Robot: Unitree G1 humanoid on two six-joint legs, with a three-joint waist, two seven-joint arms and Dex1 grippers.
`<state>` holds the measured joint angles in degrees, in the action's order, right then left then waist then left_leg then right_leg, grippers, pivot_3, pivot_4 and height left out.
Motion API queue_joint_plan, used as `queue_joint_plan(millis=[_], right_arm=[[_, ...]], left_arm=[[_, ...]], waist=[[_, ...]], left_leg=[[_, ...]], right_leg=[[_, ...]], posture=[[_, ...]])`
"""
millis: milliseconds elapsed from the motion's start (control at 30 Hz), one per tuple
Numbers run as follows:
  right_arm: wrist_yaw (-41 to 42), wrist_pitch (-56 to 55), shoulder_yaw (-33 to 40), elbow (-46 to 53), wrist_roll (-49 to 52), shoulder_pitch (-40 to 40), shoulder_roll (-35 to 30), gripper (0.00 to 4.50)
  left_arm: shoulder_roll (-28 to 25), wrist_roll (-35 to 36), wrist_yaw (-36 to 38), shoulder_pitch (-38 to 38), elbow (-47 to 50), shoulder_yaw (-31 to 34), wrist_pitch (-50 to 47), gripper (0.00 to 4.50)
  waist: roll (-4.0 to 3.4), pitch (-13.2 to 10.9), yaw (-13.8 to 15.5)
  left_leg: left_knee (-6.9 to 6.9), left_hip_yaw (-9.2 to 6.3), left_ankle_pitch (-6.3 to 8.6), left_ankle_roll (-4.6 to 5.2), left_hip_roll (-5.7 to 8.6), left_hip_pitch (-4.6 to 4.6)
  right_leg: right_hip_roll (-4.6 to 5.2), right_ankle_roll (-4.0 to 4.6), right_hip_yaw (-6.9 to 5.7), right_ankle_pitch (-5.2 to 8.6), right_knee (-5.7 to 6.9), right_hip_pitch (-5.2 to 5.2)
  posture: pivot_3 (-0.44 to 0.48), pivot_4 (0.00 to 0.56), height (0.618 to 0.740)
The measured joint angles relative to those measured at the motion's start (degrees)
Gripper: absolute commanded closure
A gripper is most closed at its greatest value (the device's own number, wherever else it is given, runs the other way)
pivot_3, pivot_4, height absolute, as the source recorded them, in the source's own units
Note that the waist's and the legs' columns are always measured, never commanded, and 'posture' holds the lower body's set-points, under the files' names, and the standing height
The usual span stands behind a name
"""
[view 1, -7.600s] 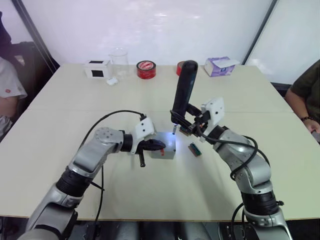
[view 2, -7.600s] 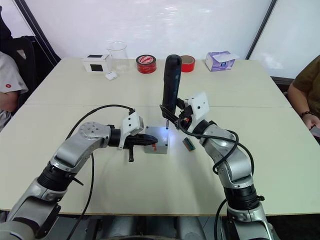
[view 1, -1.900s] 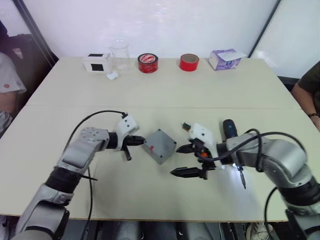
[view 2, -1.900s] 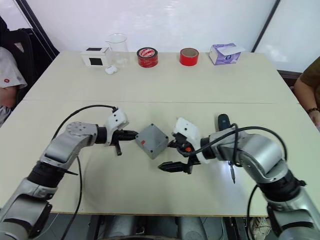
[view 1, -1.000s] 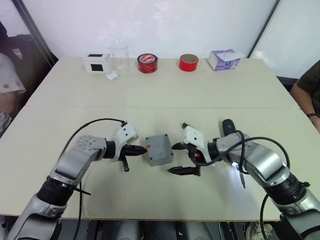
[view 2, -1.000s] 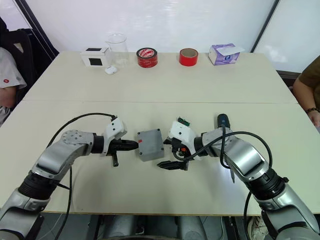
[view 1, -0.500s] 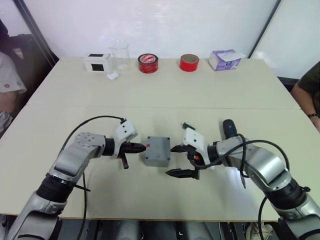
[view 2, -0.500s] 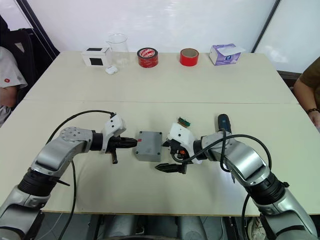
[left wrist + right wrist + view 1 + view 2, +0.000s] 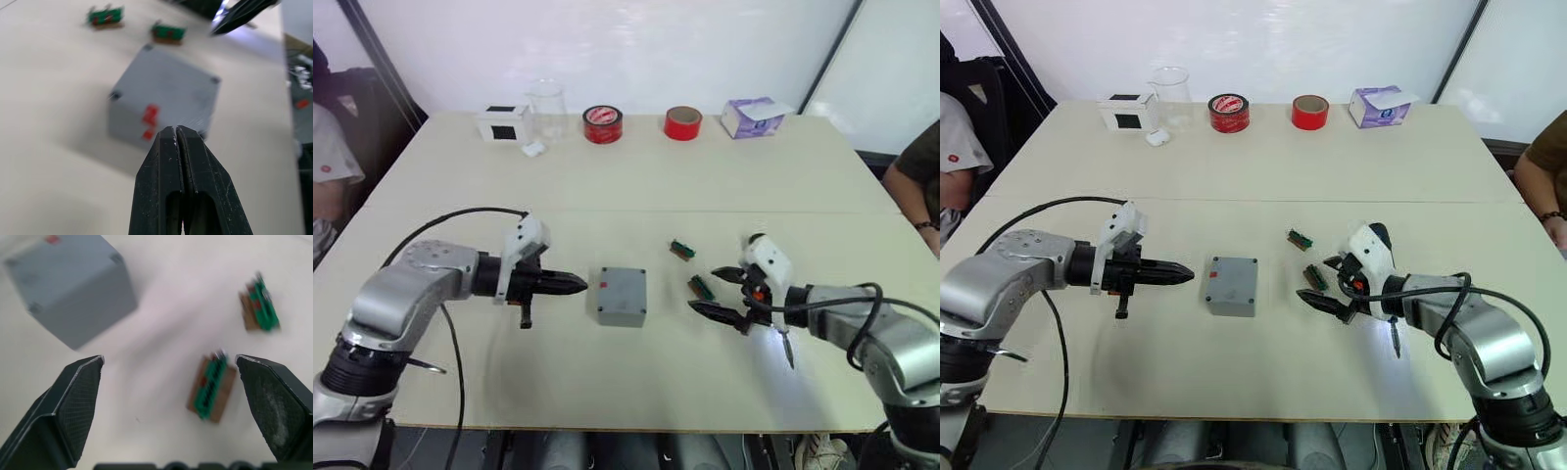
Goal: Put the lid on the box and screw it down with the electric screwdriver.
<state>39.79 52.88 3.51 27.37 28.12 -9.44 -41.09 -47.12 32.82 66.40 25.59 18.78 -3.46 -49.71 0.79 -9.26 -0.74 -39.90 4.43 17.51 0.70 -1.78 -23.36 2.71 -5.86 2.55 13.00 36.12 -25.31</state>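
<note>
Box (image 9: 623,296) mid-table, apart from both grippers.

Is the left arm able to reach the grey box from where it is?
Probably yes. The left gripper, fingers shut, points straight at the box, with only bare table between them. It would need to open first to grab it.

The electric screwdriver (image 9: 1383,262) lay mostly hidden behind my right arm; I could make out its dark end and its bit (image 9: 1396,343) only. In the left wrist view the box (image 9: 164,100) was blurred, so I could not read its red mark (image 9: 149,115). The two green parts (image 9: 211,386) beside it were too blurred to identify. Seated people (image 9: 913,181) at both desk (image 9: 636,181) sides were cut off by the picture edges.
</note>
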Motion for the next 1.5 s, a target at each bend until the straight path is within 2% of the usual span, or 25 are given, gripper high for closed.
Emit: queue_joint_plan(millis=[67,133,167,767,900,933,967,1500], right_arm=[[-1.4,-1.9,-0.4,-1.5,-1.5,0.0,1.0,1.47],[-3.0,-3.5,-0.9,-3.3,-2.8,-0.4,2.5,2.38],[-3.6,-4.2,-1.4,-4.2,-3.3,-0.7,3.3,2.59],[-4.6,-8.1,-4.3,-9.2,-6.6,-3.1,5.7,2.59],[-4.5,-8.4,-4.9,-9.8,-7.0,-3.4,5.9,3.74],[-4.6,-8.5,-5.0,-10.0,-7.1,-3.6,6.2,4.27],[-4.6,-8.6,-5.1,-10.3,-7.1,-4.0,6.3,4.48],[-4.2,-8.7,-3.8,-9.0,-6.5,-4.2,5.8,4.48]], left_arm=[[0.2,0.3,-0.3,0.5,0.5,-0.8,-0.1,4.50],[0.3,0.2,-0.6,1.6,0.6,-2.0,-0.1,4.50],[0.3,0.2,-0.7,1.8,0.9,-2.5,-0.1,4.50],[0.4,-1.1,-3.4,2.2,1.1,-4.7,1.7,4.50],[0.5,-1.1,-3.7,2.2,1.1,-4.7,1.8,4.50],[0.5,-1.1,-3.8,2.2,1.1,-4.7,1.8,4.50],[0.5,-1.1,-3.9,2.2,1.1,-4.7,1.8,4.50],[1.1,-1.1,-4.3,2.1,0.1,-4.7,2.0,4.50]], waist=[[0.00,0.0,-0.1],[0.00,0.0,0.0],[0.00,0.0,0.0],[0.00,0.0,0.0],[0.00,0.0,0.0],[0.00,0.0,0.0],[0.00,0.0,0.0],[0.00,0.0,0.0]], left_leg=[[0.00,0.00,0.00,0.00,-0.01,0.02],[0.00,0.02,0.00,0.00,-0.01,0.02],[0.00,0.02,0.00,0.00,-0.01,0.02],[0.00,0.03,0.00,0.00,-0.01,0.01],[0.00,0.03,0.00,0.00,-0.01,0.01],[0.00,0.03,0.00,0.00,-0.01,0.01],[0.00,0.03,0.00,0.00,-0.01,0.01],[0.00,0.03,0.00,0.00,0.00,0.01]], right_leg=[[-0.04,0.00,0.02,0.00,0.01,0.00],[-0.05,0.00,0.01,0.00,0.02,-0.01],[-0.05,0.00,0.01,0.00,0.02,-0.01],[-0.04,0.04,0.02,0.02,0.01,0.00],[-0.04,0.04,0.02,0.02,0.01,0.00],[-0.04,0.04,0.02,0.02,0.01,0.00],[-0.04,0.04,0.02,0.02,0.01,0.00],[-0.04,0.03,0.02,0.02,0.01,0.00]], posture=[[0.000,0.150,0.740],[0.000,0.150,0.740],[0.000,0.150,0.740],[0.000,0.150,0.740],[0.000,0.150,0.740],[0.000,0.150,0.740],[0.000,0.150,0.740],[0.000,0.150,0.740]])
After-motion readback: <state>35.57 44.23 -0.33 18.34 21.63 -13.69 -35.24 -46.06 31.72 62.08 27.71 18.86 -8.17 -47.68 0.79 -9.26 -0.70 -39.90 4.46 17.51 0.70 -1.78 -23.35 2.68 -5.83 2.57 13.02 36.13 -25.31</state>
